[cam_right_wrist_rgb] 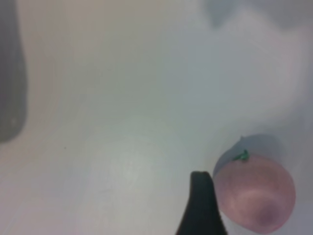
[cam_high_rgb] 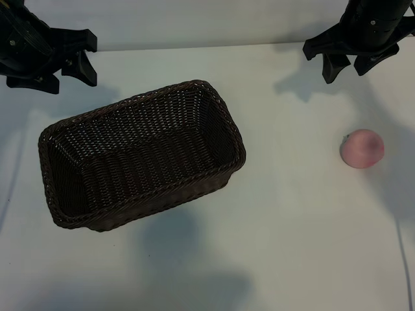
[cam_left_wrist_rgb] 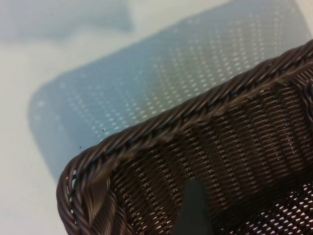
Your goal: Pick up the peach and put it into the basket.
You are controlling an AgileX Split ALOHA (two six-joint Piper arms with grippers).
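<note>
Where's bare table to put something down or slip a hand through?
Widest bare stretch: the near table below the basket and peach. A clear lane also runs between basket and peach. It is tightest at the far corners, where the left hand sits by the basket's rim and the right hand above the peach.

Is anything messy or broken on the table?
Nothing looks broken or spilled. The basket just sits crooked on the table, and the peach lies by itself, outside it, to the right.
</note>
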